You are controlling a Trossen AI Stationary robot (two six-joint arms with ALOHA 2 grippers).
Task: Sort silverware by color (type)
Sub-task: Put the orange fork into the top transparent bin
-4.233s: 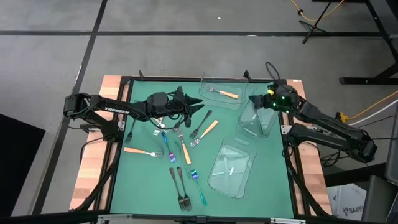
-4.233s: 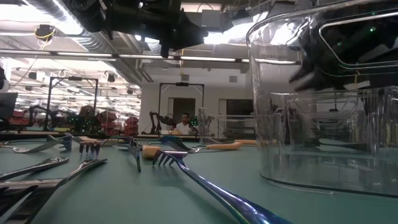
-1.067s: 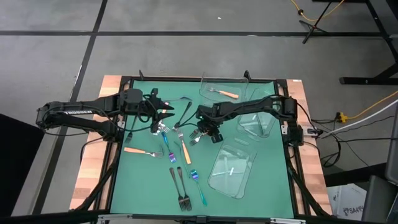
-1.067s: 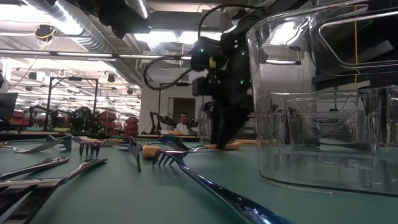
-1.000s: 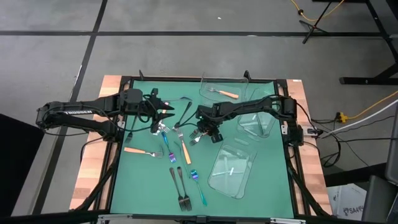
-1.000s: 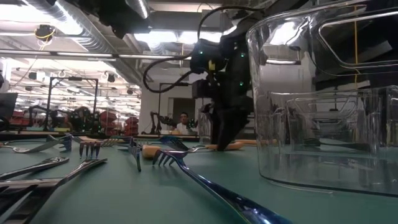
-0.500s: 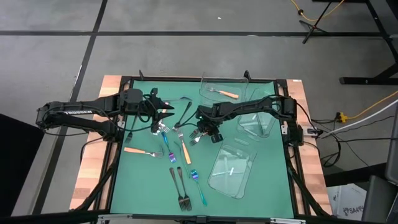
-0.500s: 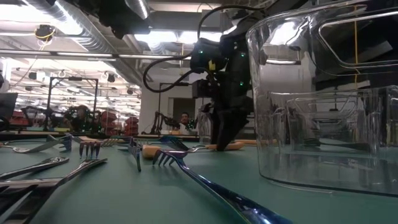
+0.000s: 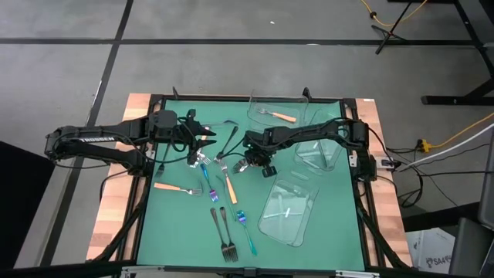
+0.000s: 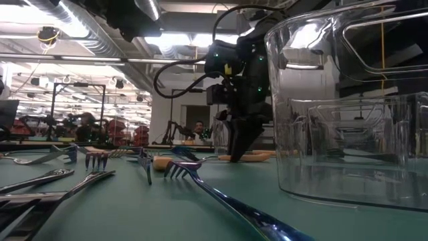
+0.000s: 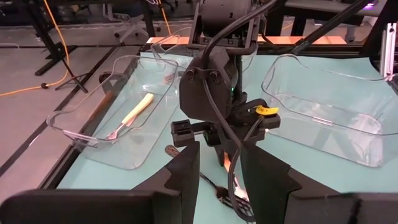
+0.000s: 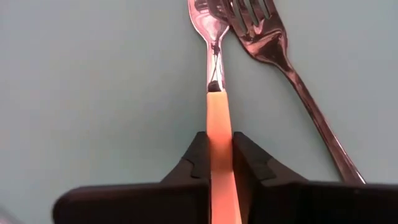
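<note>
Silverware lies scattered on the green mat [image 9: 177, 224]. My right gripper [image 12: 217, 146] stands mid-table [image 9: 253, 162], shut on an orange-handled fork [image 12: 214, 74] whose silver head points away from the fingers. A dark fork [image 12: 280, 56] lies right beside it, the two heads close together. My left gripper [image 9: 202, 145] hovers open above the forks at the far left; its fingers [image 11: 186, 174] frame the right arm in the left wrist view. More orange-handled forks [image 9: 176, 188], blue forks [image 9: 207, 179] and dark forks [image 9: 225, 232] lie flat on the mat. My right gripper pinches the orange handle [image 12: 217, 121] between its two fingers, a short way behind the silver head. The fingers come steeply from above, one on each long side of the handle. The fork lies flat on the mat.
Three clear plastic trays stand on the right half: one at the far edge [image 9: 262, 104] with an orange-handled fork in it, one at the right [image 9: 318, 150], one nearer [image 9: 287, 207]. In the low view a clear tray [image 10: 348, 114] fills the right side.
My right gripper has come across and down to mid-table and shut on the orange handle. The fork has stayed on the mat.
</note>
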